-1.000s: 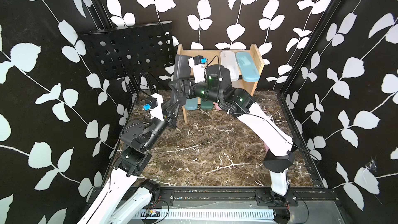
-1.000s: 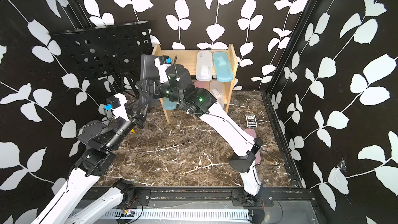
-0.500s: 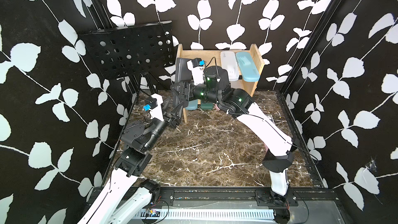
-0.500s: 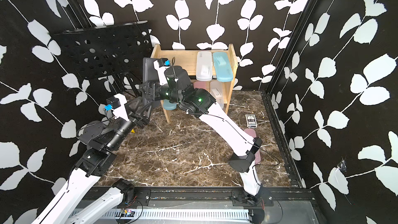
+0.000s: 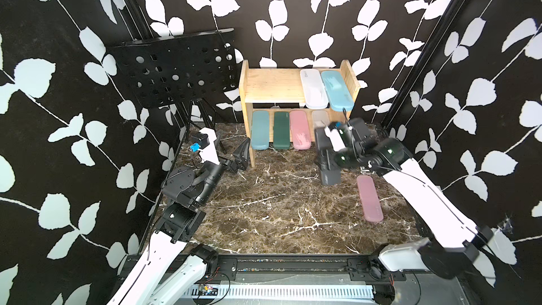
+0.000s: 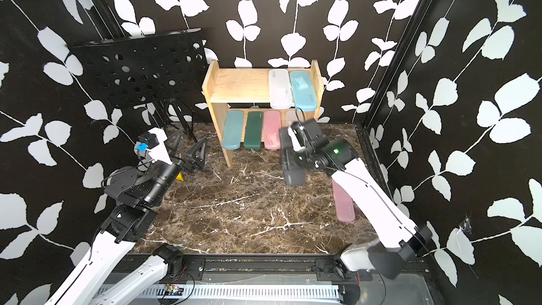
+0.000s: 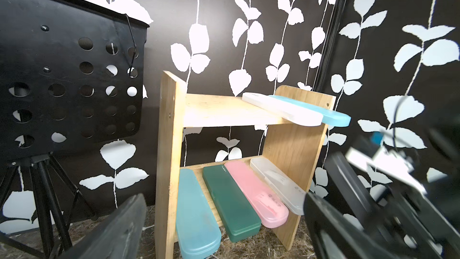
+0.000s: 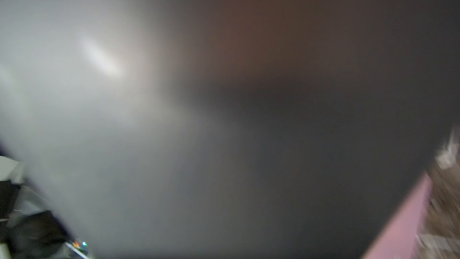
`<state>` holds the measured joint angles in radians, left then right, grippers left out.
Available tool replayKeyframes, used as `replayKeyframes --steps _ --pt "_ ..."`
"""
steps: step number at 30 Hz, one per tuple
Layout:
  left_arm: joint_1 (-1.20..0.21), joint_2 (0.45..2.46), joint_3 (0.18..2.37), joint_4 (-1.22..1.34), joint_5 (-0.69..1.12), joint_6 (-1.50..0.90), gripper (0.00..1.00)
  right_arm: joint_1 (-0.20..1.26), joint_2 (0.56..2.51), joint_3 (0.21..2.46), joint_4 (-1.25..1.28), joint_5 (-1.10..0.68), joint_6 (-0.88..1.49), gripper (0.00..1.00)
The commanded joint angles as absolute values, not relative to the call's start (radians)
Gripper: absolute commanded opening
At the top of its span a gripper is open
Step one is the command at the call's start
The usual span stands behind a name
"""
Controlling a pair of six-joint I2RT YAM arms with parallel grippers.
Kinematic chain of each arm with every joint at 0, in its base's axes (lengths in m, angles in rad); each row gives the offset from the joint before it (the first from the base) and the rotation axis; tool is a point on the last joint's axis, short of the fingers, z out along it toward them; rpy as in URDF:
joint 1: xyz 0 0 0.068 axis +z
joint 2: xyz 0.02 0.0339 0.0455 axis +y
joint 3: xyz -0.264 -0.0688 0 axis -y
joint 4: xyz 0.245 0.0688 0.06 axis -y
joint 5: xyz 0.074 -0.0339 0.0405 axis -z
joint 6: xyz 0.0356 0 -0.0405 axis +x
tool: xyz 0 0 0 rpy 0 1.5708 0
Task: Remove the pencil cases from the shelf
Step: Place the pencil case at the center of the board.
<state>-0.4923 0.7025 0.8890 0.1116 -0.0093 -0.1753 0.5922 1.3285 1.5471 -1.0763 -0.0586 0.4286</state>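
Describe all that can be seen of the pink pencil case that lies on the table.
The pink pencil case is a long, flat, closed box with rounded ends, apparently of frosted pink plastic. It lies flat on the marble table, on the robot's right side, its length pointing roughly toward the shelf. Only the table seems to touch it; the right arm passes above its far end.

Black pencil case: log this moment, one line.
right gripper: shut on black pencil case | left gripper: open | shelf: six cases | marble table: pink pencil case
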Motion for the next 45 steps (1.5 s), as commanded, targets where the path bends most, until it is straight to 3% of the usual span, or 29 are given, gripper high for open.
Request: replayKeyframes --steps 1,7,22,45 --pt "-0.492 0.72 0.866 0.139 -0.015 -0.189 0.99 0.513 1.273 1.343 -1.086 -0.083 0.384 0.74" --pt "-0.491 0.752 0.883 0.136 0.004 -0.198 0.99 0.411 1.349 1.176 -1.041 -0.073 0.352 0.74" --pt "-0.491 0.727 0.865 0.093 -0.014 -0.178 0.99 0.27 1.591 1.083 -0.957 0.006 0.302 0.74" --pt "-0.491 0.717 0.864 0.053 -0.028 -0.178 0.99 0.208 1.714 1.012 -0.85 0.059 0.244 0.78"
